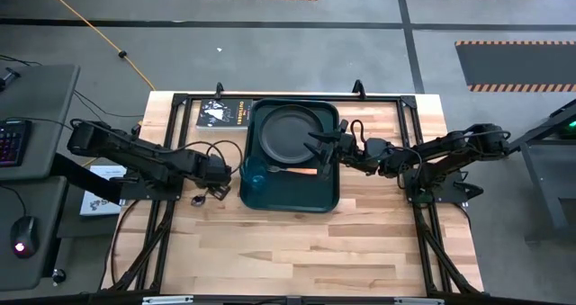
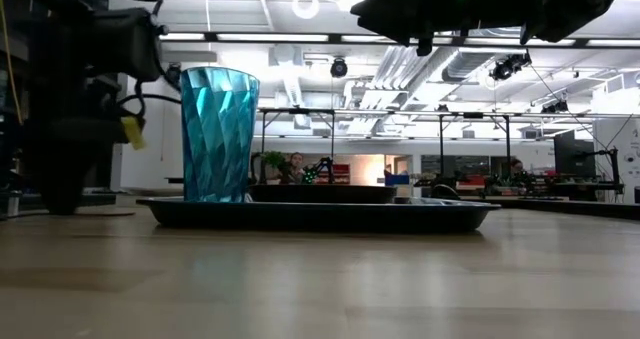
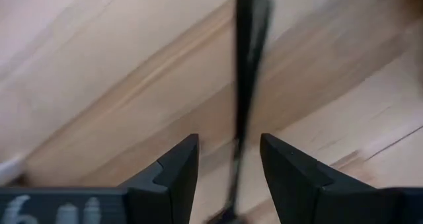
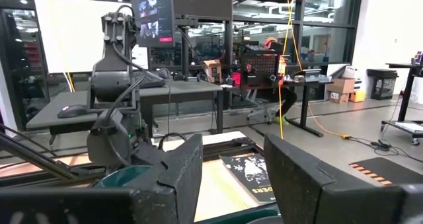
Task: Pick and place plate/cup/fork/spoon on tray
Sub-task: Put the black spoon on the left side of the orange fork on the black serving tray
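The dark green tray point(image 1: 331, 195) lies mid-table. On it, the dark grey plate point(image 1: 292, 132) lies flat at the far end. The teal cup point(image 1: 255, 173) stands upright in the near left corner and also shows in the low view point(image 2: 218, 134). The orange-handled fork point(image 1: 301, 171) lies just in front of the plate. The spoon point(image 3: 246, 72) lies on the bare wood left of the tray. My left gripper point(image 3: 228, 171) is open and points down, with its fingers on either side of the spoon's handle, apart from it. My right gripper point(image 1: 322, 146) is open and empty above the tray's right part.
A black printed book point(image 1: 220, 113) lies on the table at the tray's far left corner. Black frame rails point(image 1: 171, 103) run along the table's edges. The near half of the table point(image 1: 306, 251) is bare wood. Desks and monitors stand beyond the table point(image 4: 165, 26).
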Controlling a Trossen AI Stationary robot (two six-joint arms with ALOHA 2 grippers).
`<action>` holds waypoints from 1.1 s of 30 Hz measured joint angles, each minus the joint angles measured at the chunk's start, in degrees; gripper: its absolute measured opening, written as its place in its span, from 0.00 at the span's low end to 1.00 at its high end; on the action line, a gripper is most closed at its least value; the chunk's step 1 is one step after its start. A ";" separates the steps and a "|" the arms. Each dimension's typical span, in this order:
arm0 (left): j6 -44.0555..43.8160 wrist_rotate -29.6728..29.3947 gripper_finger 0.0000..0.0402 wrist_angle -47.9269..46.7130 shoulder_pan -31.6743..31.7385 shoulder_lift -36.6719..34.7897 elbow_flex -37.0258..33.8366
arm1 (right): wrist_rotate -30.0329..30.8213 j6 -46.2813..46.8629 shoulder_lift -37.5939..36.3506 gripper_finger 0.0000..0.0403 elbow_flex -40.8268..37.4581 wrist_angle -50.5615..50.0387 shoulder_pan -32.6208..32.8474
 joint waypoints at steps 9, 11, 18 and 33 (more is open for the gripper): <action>-1.65 1.67 0.38 -3.39 -1.43 -0.15 -0.81 | 0.00 0.00 0.00 0.38 0.00 0.00 0.00; -1.65 1.68 0.38 -2.99 -1.61 -0.15 -0.84 | 0.01 0.04 0.01 0.38 0.00 0.00 0.00; -1.68 2.27 0.35 -2.37 -1.61 -0.11 -0.87 | 0.01 0.02 0.01 0.38 0.00 0.00 0.00; -0.29 3.07 0.02 -1.83 -1.65 -0.11 -0.83 | 0.00 0.02 0.01 0.38 0.00 0.00 0.00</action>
